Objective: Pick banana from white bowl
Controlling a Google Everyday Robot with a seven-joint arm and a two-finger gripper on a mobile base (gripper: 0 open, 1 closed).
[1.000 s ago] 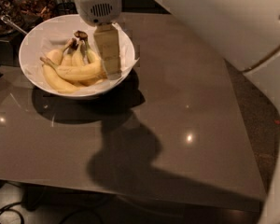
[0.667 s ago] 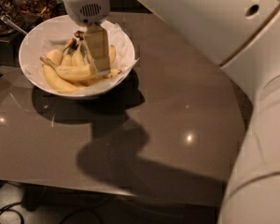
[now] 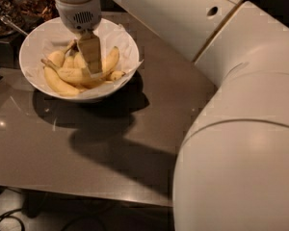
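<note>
The white bowl (image 3: 36, 42), lined with crinkled white paper, stands at the back left of the grey-brown table. Several yellow bananas lie in it. The banana (image 3: 70, 74) is the long one lying across the middle, its thin stem pointing left. A shorter bunch (image 3: 67, 57) sits behind it and another banana (image 3: 58, 84) curves along the front left. My gripper (image 3: 94, 71) hangs down from the white wrist into the bowl, its tip right at the long banana's middle. Part of the banana is hidden behind it.
The table (image 3: 86, 148) runs forward to its front edge near the bottom. A dark tray with a metal handle (image 3: 12, 25) stands at the far left behind the bowl. My big white arm links (image 3: 241, 129) fill the right side. Cables (image 3: 5, 220) lie on the floor.
The gripper has moved left over the bowl and come down among the bananas. The arm now fills more of the right side.
</note>
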